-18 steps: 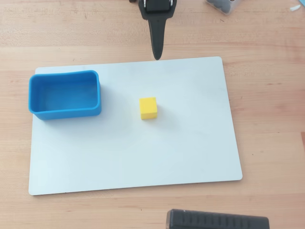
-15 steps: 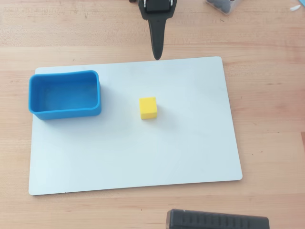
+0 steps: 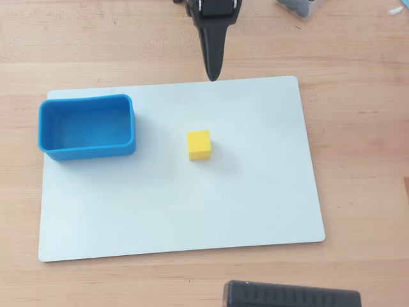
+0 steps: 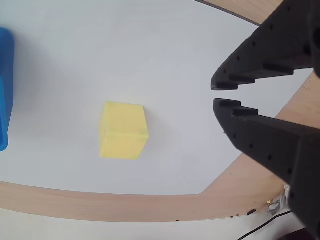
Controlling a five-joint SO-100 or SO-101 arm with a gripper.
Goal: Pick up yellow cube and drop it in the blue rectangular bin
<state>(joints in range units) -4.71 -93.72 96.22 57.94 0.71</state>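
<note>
Gripper: the black gripper [image 3: 211, 75] hangs over the far edge of the white board in the overhead view, tips pointing toward the board. In the wrist view [image 4: 216, 95] its two ridged fingers show a narrow gap at the tips and nothing between them; nearly closed, holding nothing.

Yellow cube: the yellow cube [image 3: 199, 144] sits flat on the board, roughly mid-board and a little toward the far edge in the overhead view. In the wrist view [image 4: 123, 130] it lies left of the fingertips, apart from them, no contact.

Blue bin: the blue rectangular bin [image 3: 86, 148] stands upright on the board's left part in the overhead view, its left wall near the board's left edge. Inside looks empty. Only a strip of its wall [image 4: 5, 90] enters the wrist view at the left.

Board: the white board [image 3: 192, 211] lies on the wooden table [image 3: 358, 160]; rounded corners, bare wood on all sides.

Open room: clear board between cube and bin; wide bare board to the right of the cube and toward the near edge.

Edge clutter: a dark ridged object [image 3: 291, 295] at the bottom of the overhead view, off the board; a grey item [image 3: 297, 6] at the top right, partly cut off.
</note>
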